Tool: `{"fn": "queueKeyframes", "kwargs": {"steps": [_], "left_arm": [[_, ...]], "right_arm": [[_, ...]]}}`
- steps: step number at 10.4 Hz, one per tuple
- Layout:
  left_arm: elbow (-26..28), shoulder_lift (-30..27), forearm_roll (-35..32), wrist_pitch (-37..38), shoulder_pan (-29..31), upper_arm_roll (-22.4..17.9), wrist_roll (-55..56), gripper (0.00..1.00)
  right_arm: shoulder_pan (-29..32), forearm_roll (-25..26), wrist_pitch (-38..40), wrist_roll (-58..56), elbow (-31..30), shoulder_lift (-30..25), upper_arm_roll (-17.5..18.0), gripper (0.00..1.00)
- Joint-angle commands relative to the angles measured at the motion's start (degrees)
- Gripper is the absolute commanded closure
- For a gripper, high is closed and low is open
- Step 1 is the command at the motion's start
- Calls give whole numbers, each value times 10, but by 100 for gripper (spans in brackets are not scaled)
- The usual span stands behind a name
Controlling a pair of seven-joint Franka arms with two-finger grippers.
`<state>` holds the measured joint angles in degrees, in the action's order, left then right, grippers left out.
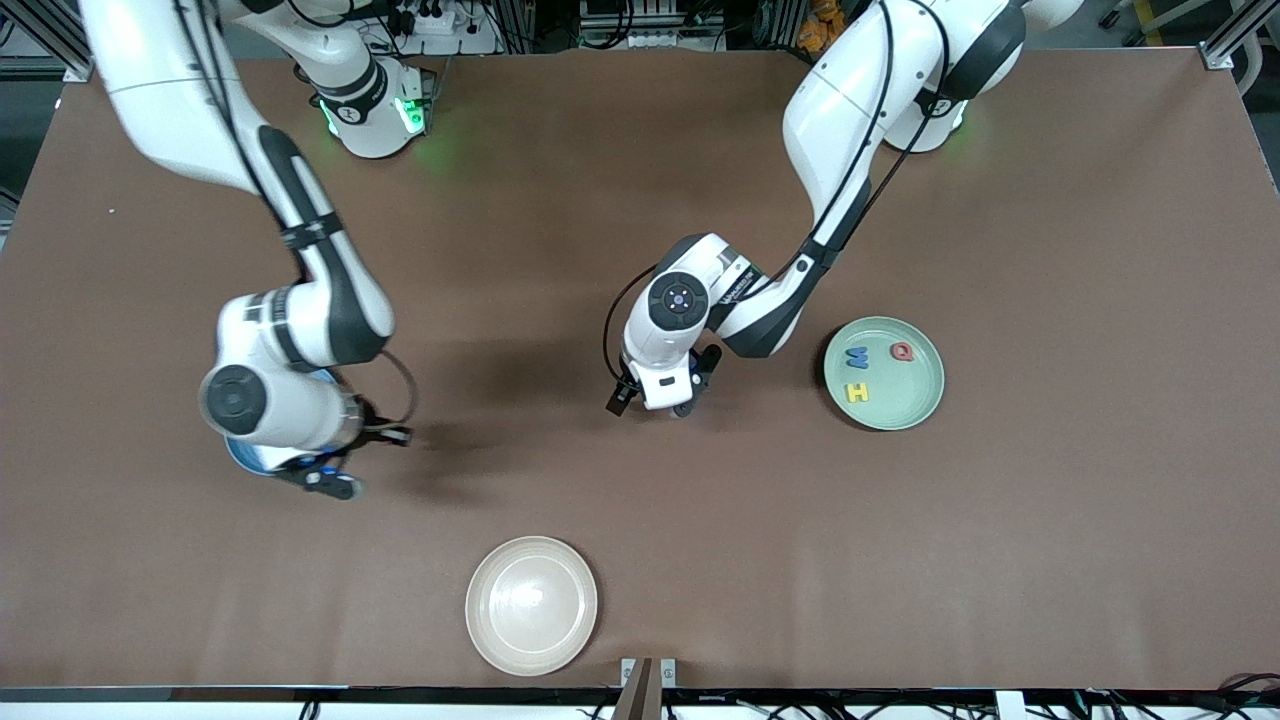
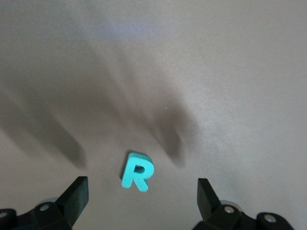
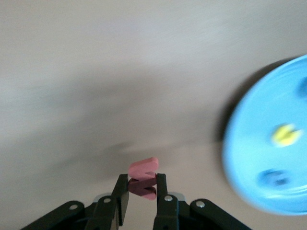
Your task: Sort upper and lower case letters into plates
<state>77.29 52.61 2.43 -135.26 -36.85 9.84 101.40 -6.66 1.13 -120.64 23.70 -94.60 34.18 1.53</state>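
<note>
My left gripper (image 2: 141,197) is open over the bare table, with a teal R (image 2: 137,171) lying flat between its fingers, untouched. In the front view that gripper (image 1: 660,398) hides the R. My right gripper (image 3: 142,188) is shut on a pink-red letter (image 3: 143,176) and holds it in the air beside the bright blue plate (image 3: 249,143). That plate holds a yellow piece (image 3: 284,134) and a blue piece (image 3: 274,177). In the front view the right wrist covers most of the blue plate (image 1: 243,460). The mint green plate (image 1: 900,400) holds a blue M (image 1: 857,357), a red Q (image 1: 902,351) and a yellow H (image 1: 857,392).
A cream-white plate (image 1: 531,604) sits by the table edge nearest the front camera. The left arm's elbow hangs over the table beside the mint plate.
</note>
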Motion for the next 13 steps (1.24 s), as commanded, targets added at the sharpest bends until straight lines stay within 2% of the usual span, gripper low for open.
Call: {"fn": "queueKeyframes", "kwargs": {"steps": [1,2,3,5,6,7,8,9,11,13], "left_arm": [[-17,20,8,-2,-30,-31,6,0],[-16,20,8,0,-38,-39,6,1],[-16,21,8,0,-38,-39,6,9],[-16,27,8,0,-41,-40,6,13],[-16,28,7,0,-43,-40,6,24],[-16,28,7,0,-43,-40,5,34],[-16,28,7,0,-43,-40,5,46],[-16,27,7,0,-43,-40,5,57],[-16,27,7,0,-42,-40,5,74],[-16,24,7,4,-39,-40,-1,80]], "right_arm": [[34,55,4,-43,-16,-7,3,100],[46,56,5,-79,-23,-10,3,100],[61,57,8,-112,-26,-10,2,100],[92,57,26,-175,-26,-11,2,100],[98,57,29,-189,-27,-12,2,100],[102,57,33,-195,-26,-11,3,73],[103,57,33,-194,-26,-12,3,1],[102,56,33,-194,-27,-18,4,0],[90,55,26,-194,-50,-36,8,0],[76,52,16,-194,-86,-65,15,0]]}}
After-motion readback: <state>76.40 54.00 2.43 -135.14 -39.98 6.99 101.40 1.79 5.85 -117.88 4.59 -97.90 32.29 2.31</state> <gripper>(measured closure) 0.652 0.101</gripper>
